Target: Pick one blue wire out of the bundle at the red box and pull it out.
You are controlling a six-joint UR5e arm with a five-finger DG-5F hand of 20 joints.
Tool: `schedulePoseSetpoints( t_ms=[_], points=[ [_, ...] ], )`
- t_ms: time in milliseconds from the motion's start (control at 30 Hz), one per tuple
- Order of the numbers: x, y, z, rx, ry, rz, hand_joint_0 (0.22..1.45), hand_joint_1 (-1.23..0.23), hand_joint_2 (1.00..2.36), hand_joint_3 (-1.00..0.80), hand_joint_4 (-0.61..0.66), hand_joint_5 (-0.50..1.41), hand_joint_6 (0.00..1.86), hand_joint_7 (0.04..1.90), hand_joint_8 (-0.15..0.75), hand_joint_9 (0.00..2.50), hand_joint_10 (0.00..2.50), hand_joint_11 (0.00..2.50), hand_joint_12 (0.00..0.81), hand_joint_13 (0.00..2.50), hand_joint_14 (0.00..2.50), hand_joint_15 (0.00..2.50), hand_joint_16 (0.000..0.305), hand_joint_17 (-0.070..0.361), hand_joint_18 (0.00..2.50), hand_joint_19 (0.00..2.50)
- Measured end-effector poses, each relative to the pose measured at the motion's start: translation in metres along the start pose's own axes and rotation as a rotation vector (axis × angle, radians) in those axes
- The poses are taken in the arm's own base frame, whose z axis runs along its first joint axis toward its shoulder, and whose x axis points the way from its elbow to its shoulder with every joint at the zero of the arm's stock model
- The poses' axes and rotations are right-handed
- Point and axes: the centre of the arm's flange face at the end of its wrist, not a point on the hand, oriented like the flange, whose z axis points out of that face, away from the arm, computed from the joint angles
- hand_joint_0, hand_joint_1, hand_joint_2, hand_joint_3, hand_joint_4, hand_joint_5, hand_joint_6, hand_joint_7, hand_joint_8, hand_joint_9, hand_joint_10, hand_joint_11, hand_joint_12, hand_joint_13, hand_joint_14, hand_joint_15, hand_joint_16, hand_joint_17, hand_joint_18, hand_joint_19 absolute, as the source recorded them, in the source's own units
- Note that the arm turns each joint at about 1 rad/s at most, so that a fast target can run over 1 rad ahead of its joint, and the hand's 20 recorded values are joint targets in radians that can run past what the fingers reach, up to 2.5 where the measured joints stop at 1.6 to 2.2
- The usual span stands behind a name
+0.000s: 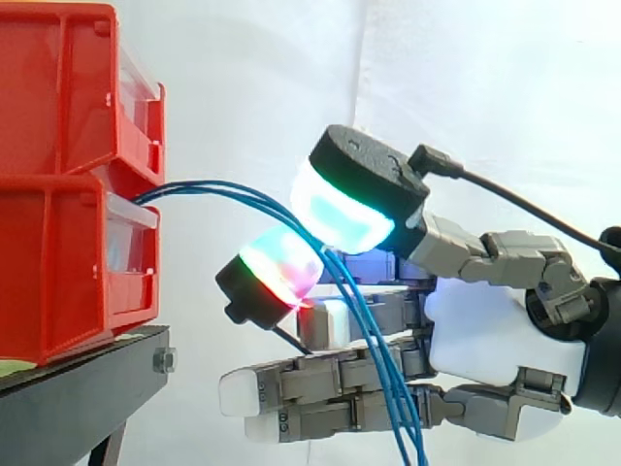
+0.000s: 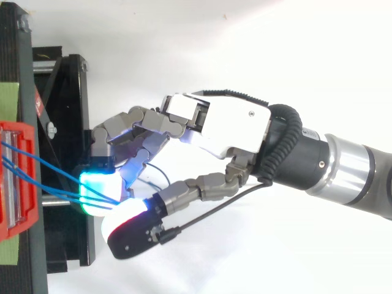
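robot hand [image 2: 226, 131] pinches blue wires [image 1: 372, 335] beside the red bins [image 1: 58, 243].

Red bins [image 1: 68, 194] atop a black stand [image 1: 82, 388]

red bins [image 1: 68, 194]: cut off by the left and top edges in the side view.
blue wires [image 1: 223, 189]: inner ends hidden behind the clear drawer front [image 1: 126, 238]; lower run leaves the bottom edge; stretch between the glowing pads [image 1: 344, 209] covered, so the number pinched by the hand [image 1: 485, 330] is not discernible.
black stand [image 1: 78, 398]: legs cut off below.
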Motion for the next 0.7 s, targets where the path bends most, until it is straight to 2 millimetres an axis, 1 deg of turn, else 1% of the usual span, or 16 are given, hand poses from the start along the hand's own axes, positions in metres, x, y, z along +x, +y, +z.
schedulePoseSetpoints(
  t_ms=[33, 67, 133, 200, 333, 367, 400, 467, 500, 567, 600, 700],
  points=[
    [0.0000, 0.0002, 0.0000, 0.000, 0.000, 0.000, 0.56, -0.60, 1.00, -0.50, 0.10, -0.13, 0.85, 1.14, 0.232, 1.23, 0.03, 0.87, 0.336, 0.68, 0.02, 0.41, 0.048, 0.109, 0.43, 0.38],
    [-0.0001, 0.0002, 0.0001, 0.000, 0.000, 0.000, 0.59, -0.62, 1.00, -0.47, 0.09, -0.12, 0.86, 1.16, 0.232, 1.24, 0.03, 0.88, 0.332, 0.68, 0.02, 0.42, 0.048, 0.107, 0.42, 0.38],
    [-0.0003, 0.0000, 0.0001, 0.000, 0.000, 0.000, 0.59, -0.64, 1.01, -0.42, 0.09, -0.12, 0.86, 1.15, 0.235, 1.24, 0.03, 0.88, 0.333, 0.69, 0.02, 0.42, 0.048, 0.107, 0.43, 0.38],
    [-0.0003, 0.0000, 0.0001, 0.000, 0.000, 0.000, 0.60, -0.73, 1.01, -0.34, 0.08, -0.12, 0.86, 1.17, 0.245, 1.25, 0.03, 0.89, 0.341, 0.71, 0.02, 0.43, 0.049, 0.111, 0.45, 0.37],
    [-0.0006, -0.0001, 0.0001, 0.001, -0.001, -0.001, 0.62, -0.83, 1.01, -0.26, 0.07, -0.13, 0.88, 1.15, 0.245, 1.22, 0.03, 0.89, 0.346, 0.72, 0.02, 0.42, 0.050, 0.113, 0.47, 0.35],
    [-0.0006, 0.0000, 0.0001, 0.001, -0.001, -0.001, 0.63, -0.84, 1.01, -0.24, 0.06, -0.14, 0.89, 1.14, 0.243, 1.19, 0.03, 0.89, 0.344, 0.71, 0.02, 0.42, 0.050, 0.112, 0.47, 0.35],
    [-0.0006, 0.0000, 0.0001, 0.001, -0.001, -0.001, 0.64, -0.86, 1.01, -0.22, 0.03, -0.14, 0.89, 1.18, 0.241, 1.18, 0.03, 0.90, 0.338, 0.71, 0.02, 0.42, 0.049, 0.110, 0.47, 0.35],
    [-0.0006, -0.0002, 0.0001, 0.001, -0.001, -0.001, 0.65, -0.88, 1.02, -0.20, 0.00, -0.15, 0.90, 1.20, 0.235, 1.16, 0.02, 0.91, 0.334, 0.71, 0.02, 0.43, 0.048, 0.108, 0.47, 0.34],
    [-0.0007, -0.0002, 0.0001, 0.001, -0.001, 0.000, 0.66, -0.89, 1.02, -0.19, -0.03, -0.15, 0.90, 1.20, 0.235, 1.15, 0.03, 0.92, 0.333, 0.70, 0.02, 0.42, 0.048, 0.108, 0.47, 0.34],
    [-0.0007, -0.0001, 0.0001, 0.001, -0.001, -0.001, 0.68, -0.90, 1.02, -0.19, -0.06, -0.16, 0.91, 1.20, 0.238, 1.14, 0.03, 0.90, 0.332, 0.70, 0.02, 0.41, 0.048, 0.107, 0.47, 0.33],
    [-0.0007, -0.0002, 0.0000, 0.001, -0.001, -0.001, 0.69, -0.91, 1.02, -0.20, -0.07, -0.16, 0.91, 1.18, 0.229, 1.11, 0.03, 0.89, 0.331, 0.68, 0.02, 0.41, 0.048, 0.107, 0.48, 0.32],
    [-0.0010, -0.0001, 0.0002, 0.001, -0.001, -0.001, 0.72, -0.93, 1.01, -0.28, -0.05, -0.17, 0.90, 1.15, 0.225, 1.06, 0.03, 0.88, 0.333, 0.66, 0.02, 0.39, 0.048, 0.107, 0.48, 0.31]
  ],
)
